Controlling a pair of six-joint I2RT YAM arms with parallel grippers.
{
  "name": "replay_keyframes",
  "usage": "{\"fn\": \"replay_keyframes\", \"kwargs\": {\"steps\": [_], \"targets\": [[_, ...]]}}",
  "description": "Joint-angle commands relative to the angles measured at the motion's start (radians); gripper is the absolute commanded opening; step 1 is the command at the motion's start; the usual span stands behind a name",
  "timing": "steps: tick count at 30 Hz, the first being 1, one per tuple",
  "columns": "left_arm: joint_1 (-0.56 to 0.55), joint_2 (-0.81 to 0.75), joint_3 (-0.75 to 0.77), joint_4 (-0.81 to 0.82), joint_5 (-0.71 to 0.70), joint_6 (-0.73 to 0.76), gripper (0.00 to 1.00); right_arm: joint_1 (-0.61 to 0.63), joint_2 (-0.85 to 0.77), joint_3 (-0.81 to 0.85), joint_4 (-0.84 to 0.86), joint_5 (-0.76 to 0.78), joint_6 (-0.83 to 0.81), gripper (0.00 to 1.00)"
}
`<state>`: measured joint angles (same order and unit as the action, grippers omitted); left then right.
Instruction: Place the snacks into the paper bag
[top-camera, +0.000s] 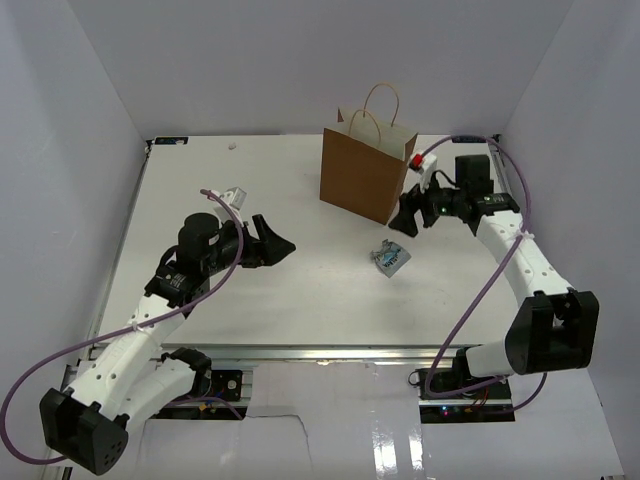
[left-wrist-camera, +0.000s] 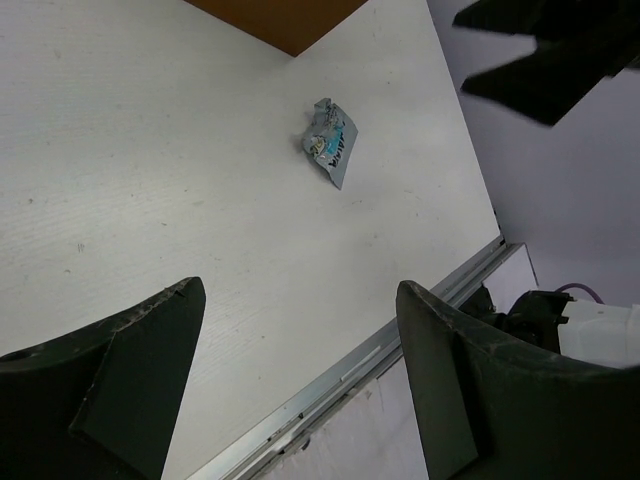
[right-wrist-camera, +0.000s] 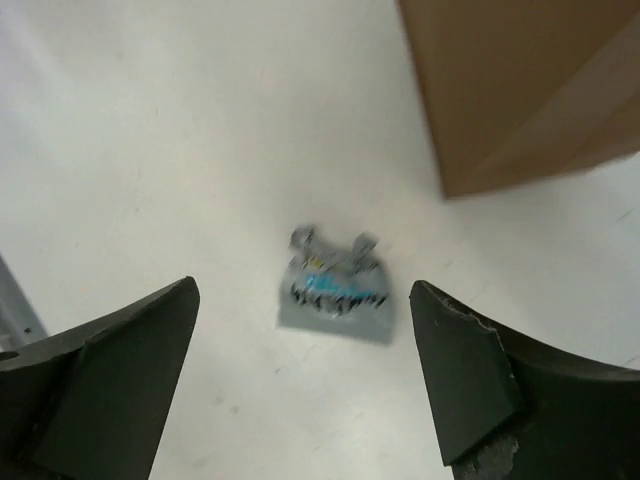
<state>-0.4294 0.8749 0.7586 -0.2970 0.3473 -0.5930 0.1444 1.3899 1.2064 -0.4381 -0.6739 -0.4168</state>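
An upright brown kraft paper bag with two thin looped handles stands toward the far right of the white surface, its long axis vertical and its open mouth facing up. One bottom corner points toward the near edge.

A small crumpled silver-grey foil snack packet with blue print lies flat on the surface, near the bag's front corner but apart from it. It is almost as wide as it is long. The right wrist view shows its bunched, wrinkled end turned toward the bag's side and its flatter end away from the bag – the print is blurred.

The right hand hovers just beside the bag, above the packet, with its fingers spread wide and nothing between them.

The left hand sits mid-surface, well apart from the packet and pointing toward it – it is also wide open and empty.
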Motion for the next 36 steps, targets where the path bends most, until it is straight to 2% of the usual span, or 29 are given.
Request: {"fn": "replay_keyframes", "kwargs": {"steps": [1,2,3,5,6,8,16,19,20,22,26,31,32,34,36], "targets": [[0.003,-0.013,-0.015,0.012,-0.007,-0.010,0.88,0.042,-0.083,-0.122,-0.066,0.069,0.002,0.95],[0.003,0.004,-0.016,0.019,0.005,-0.010,0.88,0.075,-0.094,-0.160,-0.039,0.120,0.004,0.94],[0.003,0.016,-0.018,0.027,0.012,-0.011,0.88,0.104,-0.106,-0.235,-0.002,0.248,0.018,0.90],[0.003,0.038,-0.012,0.042,0.031,-0.013,0.88,0.185,-0.097,-0.309,0.138,0.393,0.038,0.90],[0.003,0.056,-0.010,0.044,0.038,-0.013,0.88,0.202,-0.068,-0.347,0.177,0.510,0.042,0.90],[0.001,0.067,-0.007,0.044,0.044,-0.013,0.88,0.233,0.001,-0.363,0.266,0.621,0.072,0.90],[0.003,-0.026,-0.068,0.006,0.029,-0.057,0.88,0.233,0.236,-0.217,0.312,0.666,0.047,0.92],[0.003,-0.088,-0.094,-0.022,0.006,-0.071,0.88,0.233,0.268,-0.197,0.308,0.605,0.036,0.96],[0.003,-0.099,-0.097,-0.030,0.001,-0.077,0.88,0.234,0.277,-0.194,0.306,0.543,0.038,1.00],[0.003,-0.125,-0.104,-0.048,-0.010,-0.082,0.88,0.234,0.290,-0.188,0.291,0.460,0.044,0.87],[0.003,-0.137,-0.105,-0.063,-0.016,-0.083,0.88,0.233,0.304,-0.195,0.259,0.399,0.078,0.65],[0.001,-0.122,-0.101,-0.059,-0.013,-0.077,0.88,0.233,0.259,-0.268,0.263,0.379,0.061,0.44],[0.003,-0.114,-0.100,-0.056,-0.007,-0.077,0.88,0.233,0.241,-0.290,0.266,0.376,0.058,0.35],[0.003,-0.108,-0.100,-0.044,-0.004,-0.074,0.88,0.233,0.219,-0.307,0.271,0.378,0.047,0.25],[0.001,-0.100,-0.100,-0.037,0.001,-0.071,0.88,0.233,0.212,-0.324,0.271,0.382,0.038,0.20]]}}
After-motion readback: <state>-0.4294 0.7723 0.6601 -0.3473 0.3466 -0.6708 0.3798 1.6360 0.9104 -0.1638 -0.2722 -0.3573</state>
